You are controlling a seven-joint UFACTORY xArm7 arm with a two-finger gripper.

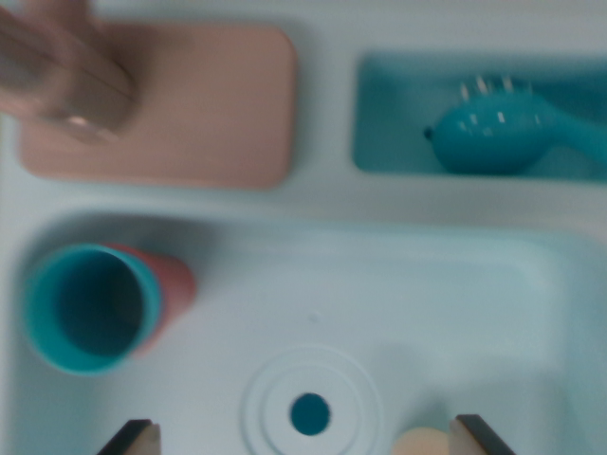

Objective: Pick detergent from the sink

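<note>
I'm looking straight down into the pale sink (455, 284), and the picture is blurry. Far left and ahead of the gripper (305, 438) a pinkish faucet (62, 71) leans over a pink pad (199, 104). Below it, up-left of my left fingertip, a teal cup (85, 308) sits nested on a red cup (171, 284) — both inside the basin. Between the fingers lies the white drain ring (311, 408) with its teal hole. The fingers (133, 438) stand wide apart, gripping nothing. Just inside the right finger a cream rounded top (422, 443) peeks at the edge — possibly the detergent, I can't tell. Far ahead, right, a teal brush (512, 133) rests in a teal tray (379, 104).
</note>
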